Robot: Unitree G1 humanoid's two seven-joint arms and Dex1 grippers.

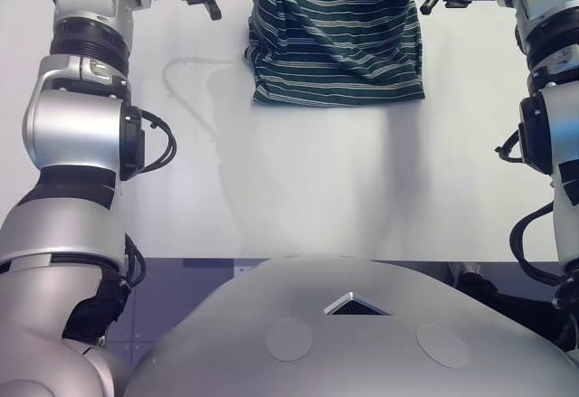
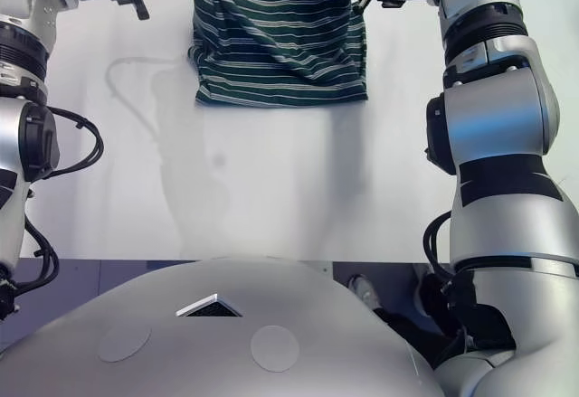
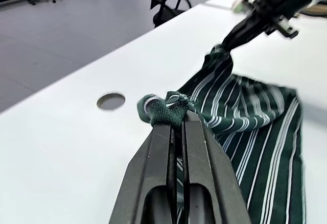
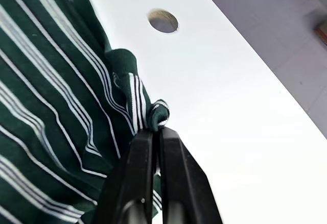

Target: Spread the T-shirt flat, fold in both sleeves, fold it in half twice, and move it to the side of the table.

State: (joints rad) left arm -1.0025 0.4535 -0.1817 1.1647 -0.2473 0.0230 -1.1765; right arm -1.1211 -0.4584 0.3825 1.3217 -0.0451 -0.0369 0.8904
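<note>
White table: green striped T-shirt at the far side, centre, top corners lifted, hem resting on the surface. Left gripper pinches one bunched corner; right gripper pinches the other. Round cable hole nearby.

1. Your two head eyes sit high up and look forward and down over the table.
2. Your left wrist camera sits close behind the left gripper and looks out past its tips.
3. Your right wrist camera looks the same way past the right gripper.
4. All four views share the T-shirt.
</note>
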